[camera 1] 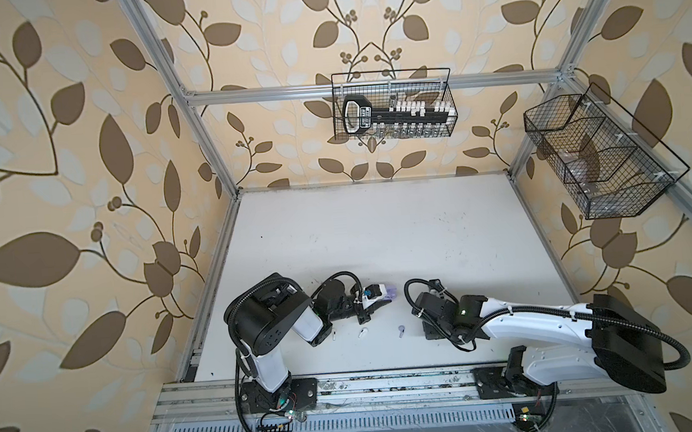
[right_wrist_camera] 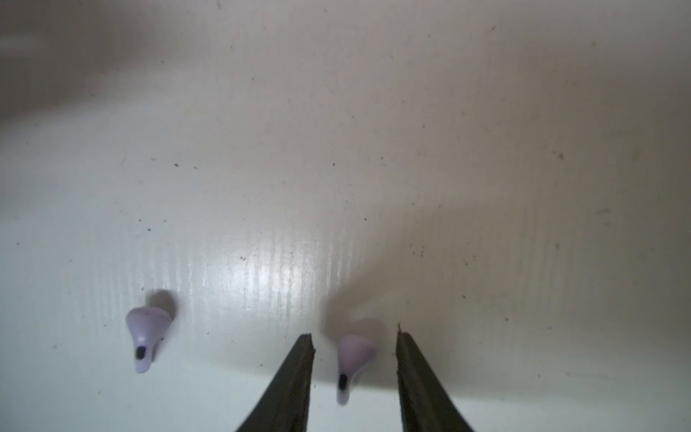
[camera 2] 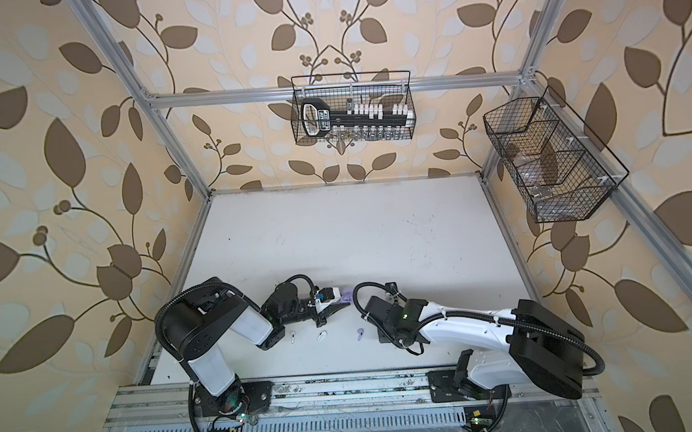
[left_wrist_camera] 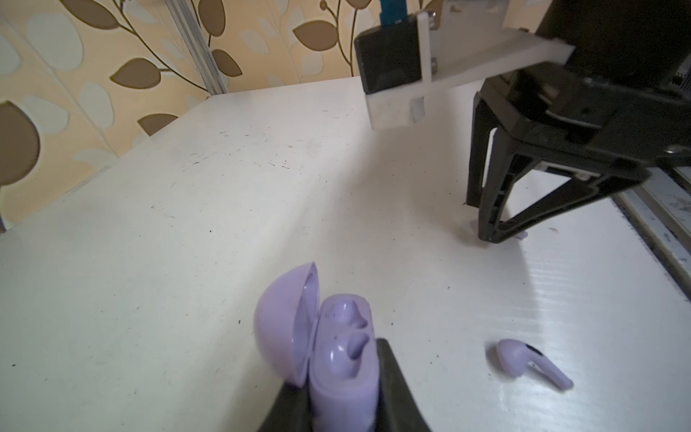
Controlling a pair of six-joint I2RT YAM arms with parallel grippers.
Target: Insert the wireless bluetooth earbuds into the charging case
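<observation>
- Case (left_wrist_camera: 344,348): lid open, both sockets empty. Left gripper (left_wrist_camera: 338,377) has its jaws clamped on the case base.
- Seated so far: none.
- Right gripper (right_wrist_camera: 354,334): jaws apart, straddling a lavender bud (right_wrist_camera: 353,359) on the table (camera 1: 378,231), not touching it.
- Second lavender bud (left_wrist_camera: 531,362) lies loose near the case, closer to it than the straddled one.
- White buds (camera 1: 363,331) lie loose near the case, on the left arm's side.
- Left, by my read: close, lift and seat, bud by bud.
</observation>
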